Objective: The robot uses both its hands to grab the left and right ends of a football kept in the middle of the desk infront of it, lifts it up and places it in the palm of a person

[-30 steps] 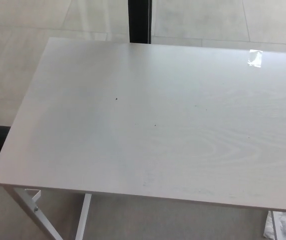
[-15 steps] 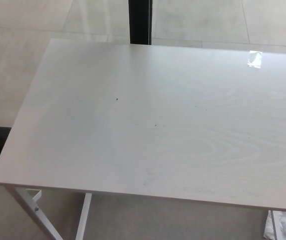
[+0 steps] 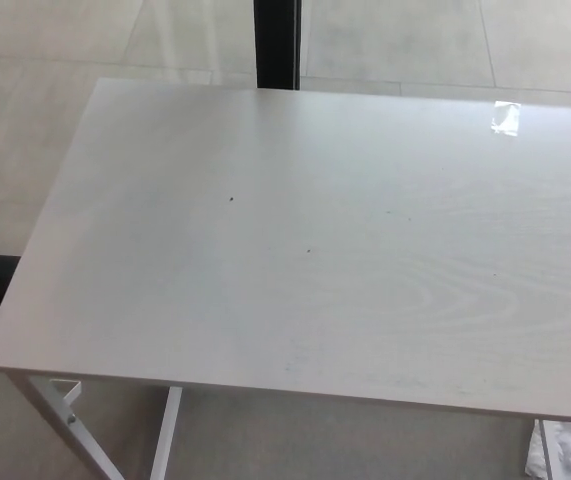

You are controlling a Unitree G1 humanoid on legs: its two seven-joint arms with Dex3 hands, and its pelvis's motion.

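**On the desk, no ball to see**

On the desk [image 3: 295, 250] in front of you there is no football. The pale wood top shows only two tiny dark specks and a small shiny bit of tape [image 3: 506, 117] near the far right corner. A dark post [image 3: 277, 42] stands behind the far edge. No person's palm shows either.

You cannot see the robot's left hand or right hand, so you cannot tell what their fingers are doing.

Since the ball is out of sight, you cannot tell which way it points or how its long side lies. As a guess, a football is light, a bit springy and smooth, so it may slip. Take hold at its left and right ends, one hand on each, and press in evenly.
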